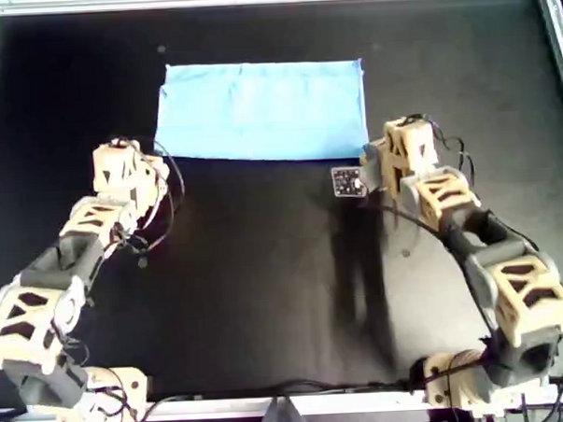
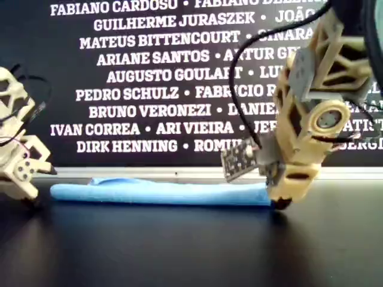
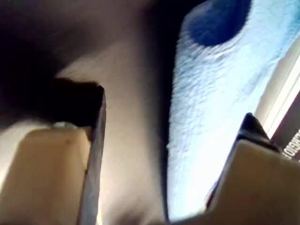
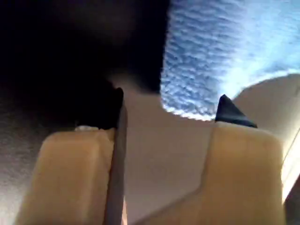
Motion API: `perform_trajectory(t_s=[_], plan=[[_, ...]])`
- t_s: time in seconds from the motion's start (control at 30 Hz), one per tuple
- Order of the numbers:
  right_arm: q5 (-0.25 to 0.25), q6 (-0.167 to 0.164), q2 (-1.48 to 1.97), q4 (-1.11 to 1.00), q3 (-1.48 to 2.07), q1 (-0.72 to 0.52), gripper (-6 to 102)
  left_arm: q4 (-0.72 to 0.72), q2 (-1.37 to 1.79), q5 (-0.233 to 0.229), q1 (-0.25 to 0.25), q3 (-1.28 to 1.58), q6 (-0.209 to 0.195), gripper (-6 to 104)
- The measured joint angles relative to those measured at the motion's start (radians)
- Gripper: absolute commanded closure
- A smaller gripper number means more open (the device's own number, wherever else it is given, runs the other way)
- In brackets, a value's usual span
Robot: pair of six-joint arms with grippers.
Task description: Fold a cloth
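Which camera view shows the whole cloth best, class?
The overhead view: the cloth lies there as a full blue rectangle on the dark table, all edges visible. The exterior view shows only a low, flat strip side-on, one end behind an arm. Each wrist view catches just a blurred patch of it beyond open jaws.

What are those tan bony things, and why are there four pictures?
They are my two robot arms, each ending in a pincher called a gripper. One picture looks down from above, one looks from the side at table height, and two come from small cameras on the grippers. A blue cloth lies flat on the black table. My first gripper and my second gripper are both open, right beside the cloth's edge, holding nothing.
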Motion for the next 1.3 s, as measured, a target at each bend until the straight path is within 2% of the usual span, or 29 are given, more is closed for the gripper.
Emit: perform_trajectory(t_s=[0.8,0.93,1.13,1.3], plan=[[-0.002,0.0,-0.098,0.029,-0.153,0.025,19,-0.008,-0.201,0.006,0.0,-0.249,0.0,-2],[-0.002,0.0,-0.104,0.029,-0.155,0.025,19,-0.017,-0.212,0.008,-0.008,-0.264,0.012,-2],[-0.002,0.0,-0.104,0.029,-0.155,0.025,19,-0.02,-0.259,0.003,-0.009,-0.319,0.003,-2],[-0.002,0.0,-0.104,0.029,-0.155,0.025,27,-0.018,-0.268,0.003,-0.012,-0.334,0.002,3]])
